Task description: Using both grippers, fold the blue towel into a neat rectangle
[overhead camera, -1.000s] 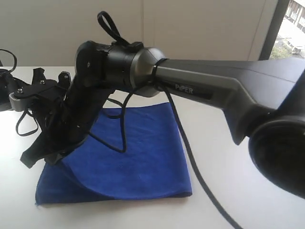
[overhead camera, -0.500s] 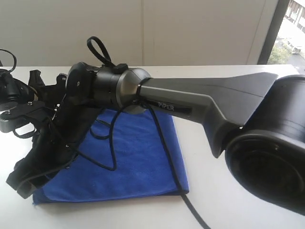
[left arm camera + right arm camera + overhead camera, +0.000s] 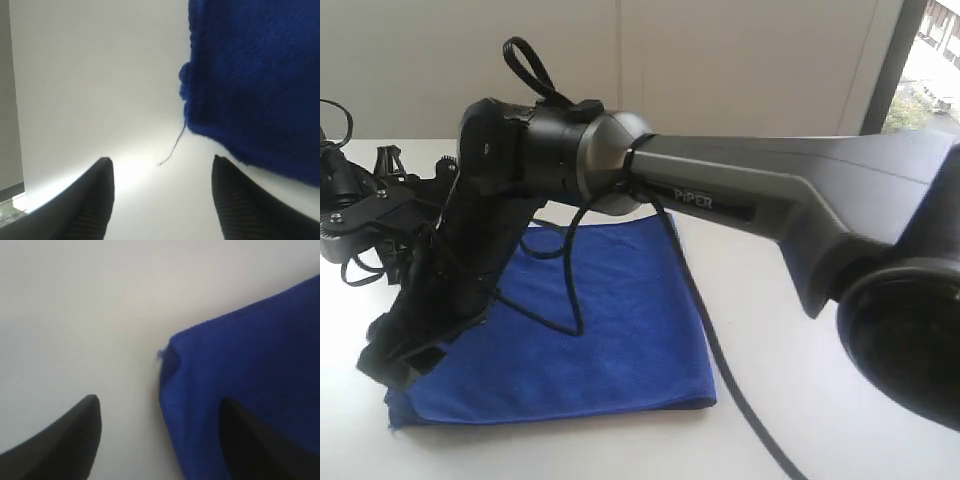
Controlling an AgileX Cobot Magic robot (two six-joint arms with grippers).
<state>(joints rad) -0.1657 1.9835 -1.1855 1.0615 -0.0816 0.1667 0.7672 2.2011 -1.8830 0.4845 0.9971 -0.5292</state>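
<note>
The blue towel (image 3: pixel 610 320) lies folded flat on the white table (image 3: pixel 800 400). My right arm reaches across it from the right, and its gripper (image 3: pixel 400 360) hangs over the towel's near left corner. In the right wrist view that gripper (image 3: pixel 161 402) is open, one finger over the bare table and the other over the towel (image 3: pixel 250 365). My left gripper (image 3: pixel 162 165) is open too, with bare table between its fingers. It sits just off a corner of the towel (image 3: pixel 250 75), where a loose thread (image 3: pixel 172 147) trails. In the exterior view both arms show, the left one partly hidden.
The right arm's black cable (image 3: pixel 720 370) drapes over the towel and off the table's front. A white wall (image 3: pixel 720 60) closes the back, with a window (image 3: pixel 930 60) at the far right.
Both grippers have opened and let go of the towel. Its lifted left fold has dropped flat. The right arm dipped low, then rose a little.
</note>
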